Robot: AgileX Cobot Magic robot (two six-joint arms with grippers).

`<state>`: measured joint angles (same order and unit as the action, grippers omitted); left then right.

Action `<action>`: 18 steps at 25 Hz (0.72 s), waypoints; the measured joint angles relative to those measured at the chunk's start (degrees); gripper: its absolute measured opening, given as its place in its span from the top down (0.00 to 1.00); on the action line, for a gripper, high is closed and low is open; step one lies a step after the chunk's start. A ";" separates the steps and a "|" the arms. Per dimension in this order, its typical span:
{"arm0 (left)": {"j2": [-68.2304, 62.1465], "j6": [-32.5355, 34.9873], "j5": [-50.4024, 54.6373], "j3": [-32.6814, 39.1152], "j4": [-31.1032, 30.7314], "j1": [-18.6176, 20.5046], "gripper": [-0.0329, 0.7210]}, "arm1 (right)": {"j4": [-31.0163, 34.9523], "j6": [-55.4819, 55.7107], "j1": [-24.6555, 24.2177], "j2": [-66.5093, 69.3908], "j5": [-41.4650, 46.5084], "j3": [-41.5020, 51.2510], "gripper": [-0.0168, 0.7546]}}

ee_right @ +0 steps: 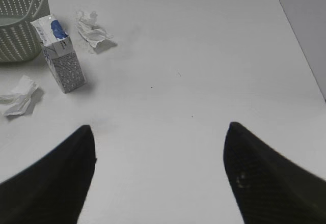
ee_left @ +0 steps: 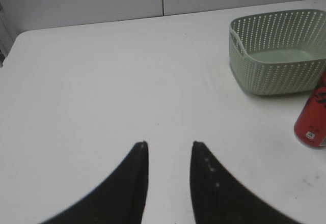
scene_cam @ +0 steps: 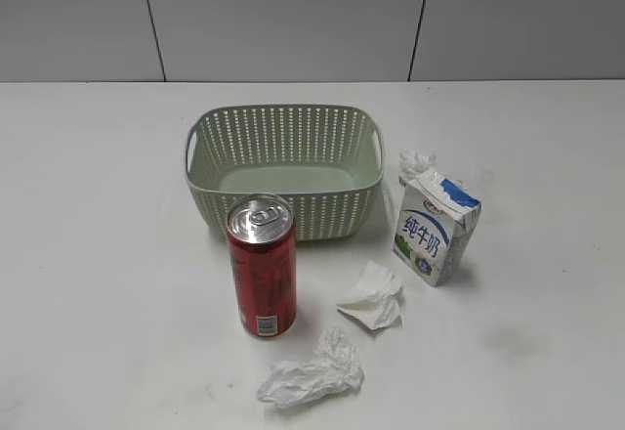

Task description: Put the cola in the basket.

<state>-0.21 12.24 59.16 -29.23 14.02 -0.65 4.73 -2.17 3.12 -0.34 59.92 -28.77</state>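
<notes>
The cola (scene_cam: 262,266) is a tall red can with a silver top, upright on the white table just in front of the basket (scene_cam: 283,169), a pale green slotted plastic basket that is empty. In the left wrist view the cola (ee_left: 311,118) is at the right edge and the basket (ee_left: 277,51) is beyond it. My left gripper (ee_left: 169,143) is open and empty over bare table, well left of the can. My right gripper (ee_right: 160,127) is wide open and empty, far right of the basket's corner (ee_right: 20,20). Neither gripper shows in the exterior view.
A white-and-blue milk carton (scene_cam: 436,227) stands right of the basket, also in the right wrist view (ee_right: 60,55). Crumpled tissues (scene_cam: 417,163) lie by the carton (scene_cam: 373,296), in front of the can (scene_cam: 312,373) and behind the carton. A grey wall runs behind the table.
</notes>
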 joint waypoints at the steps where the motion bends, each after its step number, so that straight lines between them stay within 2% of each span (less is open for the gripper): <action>1: 0.00 0.00 0.00 0.00 0.00 0.00 0.65 | 0.00 0.00 0.00 0.00 0.00 0.00 0.21; 18: 0.00 0.00 0.00 0.00 0.00 0.00 0.65 | 0.00 0.00 0.06 2.51 -0.14 -0.13 0.21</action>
<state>-0.21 12.24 59.16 -29.23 14.02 -0.65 4.73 -2.17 3.17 2.17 59.78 -28.91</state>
